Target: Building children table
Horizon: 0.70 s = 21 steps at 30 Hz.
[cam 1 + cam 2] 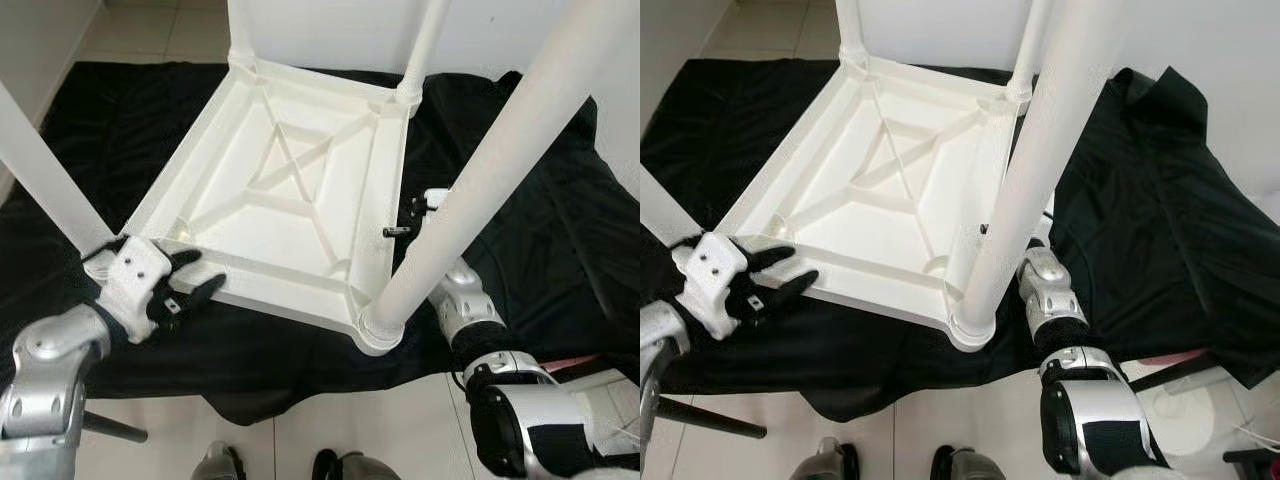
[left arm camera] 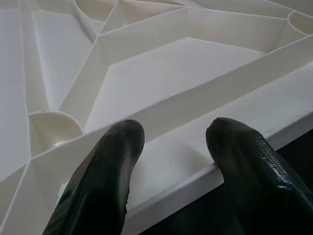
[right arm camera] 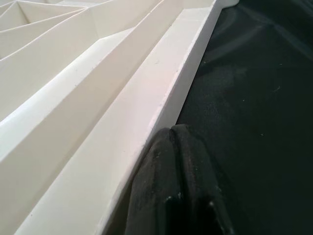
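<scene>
A white plastic children's table (image 1: 290,190) lies upside down on a black cloth (image 1: 530,250), its ribbed underside facing up. Four white legs stand up from its corners; the nearest leg (image 1: 480,170) rises at the near right corner and another leg (image 1: 45,180) at the near left. My left gripper (image 1: 205,270) is open at the table's near left rim, its fingers (image 2: 117,161) straddling the rim's edge. My right gripper (image 3: 171,139) is shut, its tips low on the cloth against the outside of the right rim, mostly hidden behind the nearest leg.
The cloth covers a raised work table under the children's table. White walls stand close on the far side and the left. A dark pole (image 1: 115,430) lies by my left side, and a white object (image 1: 1185,420) sits at the lower right.
</scene>
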Tool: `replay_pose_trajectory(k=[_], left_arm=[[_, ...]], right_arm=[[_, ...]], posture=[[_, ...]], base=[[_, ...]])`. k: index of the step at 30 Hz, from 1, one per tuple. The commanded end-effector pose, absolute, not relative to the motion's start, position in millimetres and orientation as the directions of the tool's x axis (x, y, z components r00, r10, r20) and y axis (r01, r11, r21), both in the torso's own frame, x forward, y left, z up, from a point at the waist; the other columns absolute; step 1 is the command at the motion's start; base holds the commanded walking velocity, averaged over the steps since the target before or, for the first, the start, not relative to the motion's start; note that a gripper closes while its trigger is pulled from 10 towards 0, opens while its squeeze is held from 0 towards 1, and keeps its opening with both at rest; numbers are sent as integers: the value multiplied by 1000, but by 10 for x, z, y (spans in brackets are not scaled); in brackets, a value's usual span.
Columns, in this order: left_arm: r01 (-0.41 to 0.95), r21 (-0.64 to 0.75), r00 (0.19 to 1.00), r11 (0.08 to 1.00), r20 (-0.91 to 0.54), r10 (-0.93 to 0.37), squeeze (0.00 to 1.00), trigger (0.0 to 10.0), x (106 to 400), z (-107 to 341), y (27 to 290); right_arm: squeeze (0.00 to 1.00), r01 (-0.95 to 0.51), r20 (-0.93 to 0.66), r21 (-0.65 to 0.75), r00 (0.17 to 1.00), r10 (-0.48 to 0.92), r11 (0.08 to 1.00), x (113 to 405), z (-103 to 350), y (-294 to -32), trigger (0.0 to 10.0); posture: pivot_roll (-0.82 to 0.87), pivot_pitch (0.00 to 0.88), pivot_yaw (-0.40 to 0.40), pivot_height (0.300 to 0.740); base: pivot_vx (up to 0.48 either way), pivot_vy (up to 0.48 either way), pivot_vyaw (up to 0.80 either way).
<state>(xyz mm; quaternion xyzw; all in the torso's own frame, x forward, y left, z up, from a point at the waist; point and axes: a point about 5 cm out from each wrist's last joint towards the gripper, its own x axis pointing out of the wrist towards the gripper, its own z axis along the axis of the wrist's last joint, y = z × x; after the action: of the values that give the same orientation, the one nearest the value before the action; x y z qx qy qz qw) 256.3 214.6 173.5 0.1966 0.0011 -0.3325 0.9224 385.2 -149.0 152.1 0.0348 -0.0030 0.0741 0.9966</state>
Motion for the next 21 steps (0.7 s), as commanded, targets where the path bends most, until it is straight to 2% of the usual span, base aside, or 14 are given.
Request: replay_pose_trajectory(k=[1,14,21], left_arm=[[631,343,773,696,-198,-603,0,10000,2481,1638,2119],[708,284,706,647,-307,-638,0,10000,2334,1574,2048],[743,265,668,614,-348,-658,0,10000,2245,1573,1987]], right_arm=[[0,-140,-25,79,989,142,987,3869,1479,-1532,10000],[0,-202,-47,126,977,210,971,3968,1556,-1373,10000],[0,-292,-24,96,955,295,952,4000,1644,-1129,10000]], posture=[[162,172,-108,740],[174,171,-101,740],[177,172,-98,740]], base=[[0,0,0],[0,0,0],[0,0,0]])
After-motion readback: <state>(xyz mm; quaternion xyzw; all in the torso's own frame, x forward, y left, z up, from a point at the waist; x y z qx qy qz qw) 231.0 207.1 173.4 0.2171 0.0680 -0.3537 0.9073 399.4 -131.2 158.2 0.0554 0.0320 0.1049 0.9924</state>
